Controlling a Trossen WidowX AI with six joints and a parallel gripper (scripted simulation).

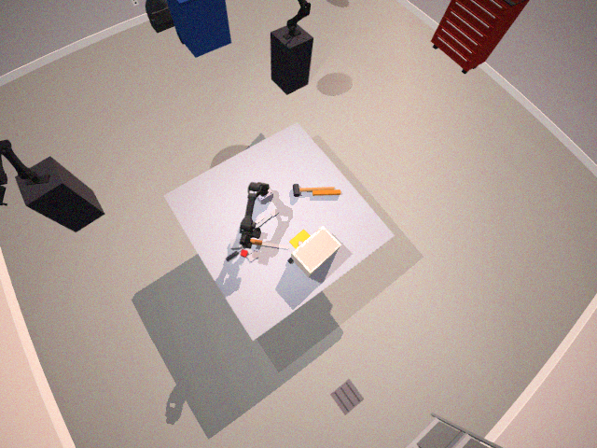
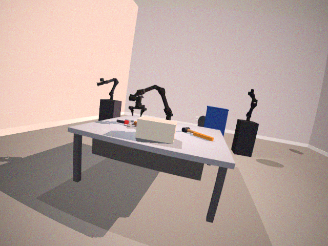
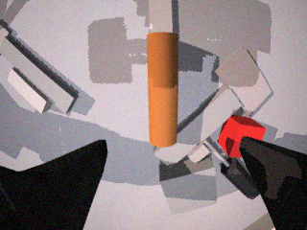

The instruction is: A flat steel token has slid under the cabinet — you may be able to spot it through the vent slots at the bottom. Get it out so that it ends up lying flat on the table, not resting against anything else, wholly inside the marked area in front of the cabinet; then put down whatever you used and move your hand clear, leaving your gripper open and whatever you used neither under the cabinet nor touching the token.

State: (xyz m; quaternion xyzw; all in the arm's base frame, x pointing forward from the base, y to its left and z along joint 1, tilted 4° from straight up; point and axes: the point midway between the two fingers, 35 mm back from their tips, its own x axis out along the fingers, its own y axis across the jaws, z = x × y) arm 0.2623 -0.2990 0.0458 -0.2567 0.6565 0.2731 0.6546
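Observation:
The cream cabinet [image 1: 316, 249] [image 2: 156, 130] stands on the table [image 1: 212, 192] [image 2: 201, 153]. The yellow marked area [image 1: 298, 236] lies against its front side. A small pale patch shows at the yellow area's cabinet-side edge; I cannot tell whether it is the token. The vent slots are not visible. A tool with an orange handle [image 1: 256, 242] [image 3: 163, 91] and a long thin pale shaft [image 1: 275, 246] [image 3: 160, 14] lies on the table, its shaft pointing toward the cabinet. My gripper [image 2: 137, 114] [image 3: 174, 141] is wide open and empty above the handle end, its fingers clear of the handle.
A red block [image 1: 243, 253] [image 2: 126, 122] [image 3: 242, 134], a dark bar [image 1: 232, 256] [image 2: 120, 121] and pale pieces lie near the handle end. A pale strip [image 1: 266, 218] [image 3: 43, 77] lies beside the tool. A hammer [image 1: 296, 189] [image 2: 185, 129] with an orange handle lies farther off. A small black block [image 1: 290, 260] is by the cabinet.

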